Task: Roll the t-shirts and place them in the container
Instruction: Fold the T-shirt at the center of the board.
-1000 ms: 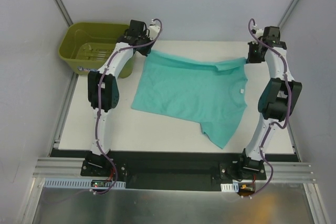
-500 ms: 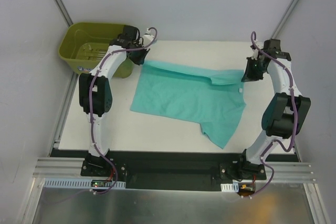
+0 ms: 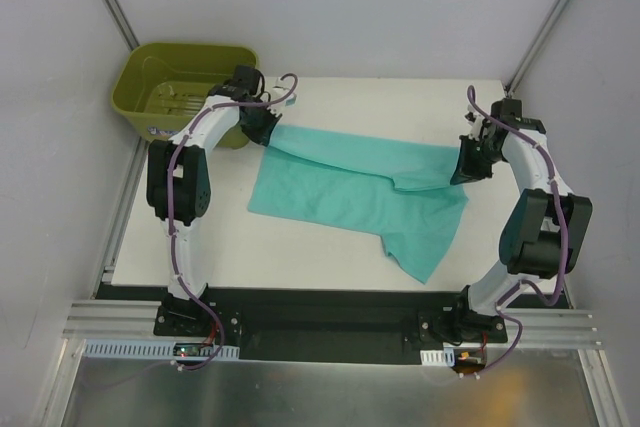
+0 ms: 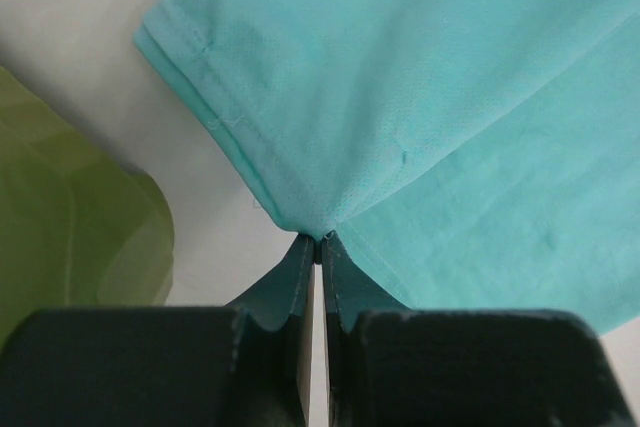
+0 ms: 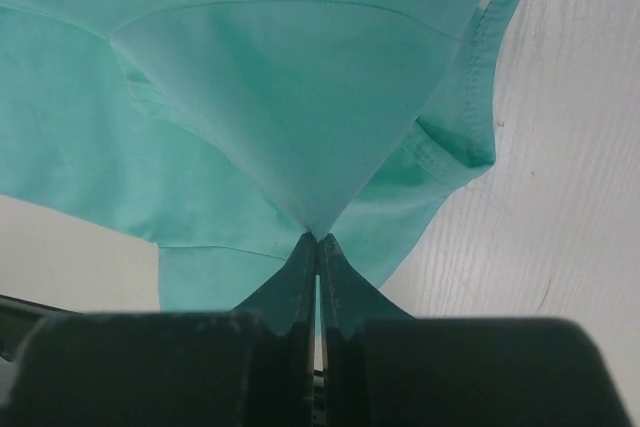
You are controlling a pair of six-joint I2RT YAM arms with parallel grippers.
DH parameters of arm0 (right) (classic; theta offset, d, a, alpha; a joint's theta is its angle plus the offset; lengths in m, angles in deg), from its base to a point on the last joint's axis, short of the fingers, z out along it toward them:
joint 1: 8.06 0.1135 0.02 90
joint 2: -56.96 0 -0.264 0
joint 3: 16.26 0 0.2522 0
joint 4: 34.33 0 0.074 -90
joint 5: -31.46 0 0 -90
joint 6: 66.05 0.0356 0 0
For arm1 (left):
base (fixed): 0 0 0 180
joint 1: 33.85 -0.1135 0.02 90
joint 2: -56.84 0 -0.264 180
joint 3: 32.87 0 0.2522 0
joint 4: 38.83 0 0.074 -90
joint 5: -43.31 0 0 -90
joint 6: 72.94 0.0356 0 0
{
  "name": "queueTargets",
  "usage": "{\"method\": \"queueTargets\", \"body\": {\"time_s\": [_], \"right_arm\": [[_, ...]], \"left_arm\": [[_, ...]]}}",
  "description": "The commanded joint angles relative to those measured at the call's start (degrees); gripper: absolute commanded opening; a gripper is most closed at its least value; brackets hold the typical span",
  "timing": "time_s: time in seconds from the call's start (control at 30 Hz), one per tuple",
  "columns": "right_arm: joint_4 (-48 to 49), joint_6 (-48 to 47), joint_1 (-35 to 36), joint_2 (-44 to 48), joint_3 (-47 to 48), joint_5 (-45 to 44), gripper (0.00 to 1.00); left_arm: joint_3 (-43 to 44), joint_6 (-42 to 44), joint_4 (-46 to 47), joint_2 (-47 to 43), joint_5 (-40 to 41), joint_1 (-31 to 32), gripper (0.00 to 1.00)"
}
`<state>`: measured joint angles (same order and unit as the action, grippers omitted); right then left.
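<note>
Two claws closed | left claw (image 4: 318, 239) pinches t-shirt (image 3: 340, 182) hem | right claw (image 5: 317, 237) pinches t-shirt

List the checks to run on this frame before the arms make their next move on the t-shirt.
1. Left gripper fingers closed on a hemmed corner of the t-shirt: ok.
2. Right gripper fingers closed on the fabric: ok.
3. Far edge folded over toward the near side between the two grips: ok.
4. Sleeves tucked in: not ok, one sleeve juts toward the near edge of the table.
5. T-shirt apart from the tub: ok.
6. Fold tight and even along its whole length: cannot tell.
</note>
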<state>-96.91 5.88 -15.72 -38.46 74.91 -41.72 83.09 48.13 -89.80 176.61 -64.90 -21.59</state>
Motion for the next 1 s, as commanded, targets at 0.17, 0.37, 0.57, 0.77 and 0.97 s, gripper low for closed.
{"method": "queueTargets", "body": {"time_s": [0.17, 0.37, 0.57, 0.77, 0.97], "right_arm": [[-3.8, -2.6, 0.0, 2.8, -0.3, 4.3, 0.35], [-1.2, -1.9, -1.6, -1.9, 7.9, 2.9, 0.53], [0.0, -9.3, -1.7, -11.6, 18.5, -1.2, 0.31], [1.2, -14.8, -1.4, -22.3, 24.5, -6.1, 0.16], [1.4, -17.9, 0.1, -31.1, 31.9, -12.1, 0.13]], "left_arm": [[-1.1, 2.2, -4.5, -3.8, 0.6, -0.6, 0.17], [4.2, 0.0, -5.0, -4.5, -1.5, -0.6, 0.43], [12.6, -0.8, -5.8, 3.9, 0.4, 1.1, 0.06], [19.1, -3.6, -5.7, 12.9, 5.0, 1.1, 0.0], [21.5, -6.2, -5.7, 17.6, 6.8, 1.1, 0.0]]}}
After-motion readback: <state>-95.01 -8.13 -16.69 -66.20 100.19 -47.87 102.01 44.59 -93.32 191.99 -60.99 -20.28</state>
